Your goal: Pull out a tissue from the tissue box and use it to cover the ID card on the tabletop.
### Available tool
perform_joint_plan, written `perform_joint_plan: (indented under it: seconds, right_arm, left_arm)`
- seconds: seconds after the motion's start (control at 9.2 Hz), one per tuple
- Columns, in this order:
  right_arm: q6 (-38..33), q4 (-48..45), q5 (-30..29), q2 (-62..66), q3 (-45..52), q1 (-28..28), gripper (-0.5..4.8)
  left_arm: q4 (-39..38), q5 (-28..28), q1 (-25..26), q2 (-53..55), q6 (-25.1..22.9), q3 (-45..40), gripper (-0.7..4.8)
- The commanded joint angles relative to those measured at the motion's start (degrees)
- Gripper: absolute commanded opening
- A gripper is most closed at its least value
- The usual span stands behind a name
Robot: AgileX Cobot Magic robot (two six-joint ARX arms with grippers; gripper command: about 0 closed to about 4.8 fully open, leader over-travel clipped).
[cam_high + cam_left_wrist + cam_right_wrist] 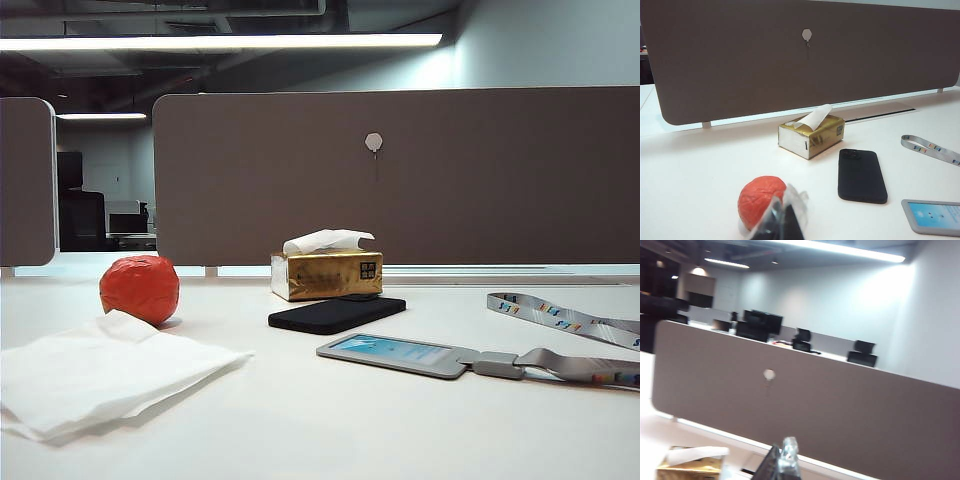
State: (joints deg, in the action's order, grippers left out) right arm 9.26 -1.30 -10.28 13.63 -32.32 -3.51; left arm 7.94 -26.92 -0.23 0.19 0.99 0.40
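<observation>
Tabletop (330,420): one tissue box (326,275), one ID card (392,354).

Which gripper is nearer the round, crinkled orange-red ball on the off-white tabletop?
Left, probably. The left gripper sits close beside the ball in its wrist view. The right gripper points toward the brown partition, and the ball is nowhere in its view.

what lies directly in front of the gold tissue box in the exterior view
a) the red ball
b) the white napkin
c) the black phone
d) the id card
c: the black phone lies flat just in front of the tissue box, with the ID card nearer the camera and the red ball off to the left.
</observation>
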Motion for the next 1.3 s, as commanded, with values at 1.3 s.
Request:
perform_joint_plan:
  seconds: [1.3]
  right_arm:
    - [17.81,-44.3,-20.24,88.17,-32.96,-11.3,-0.05]
  left_arm:
    - [0.72,-1.81,-0.07,0.04,1.38,0.22,-0.06]
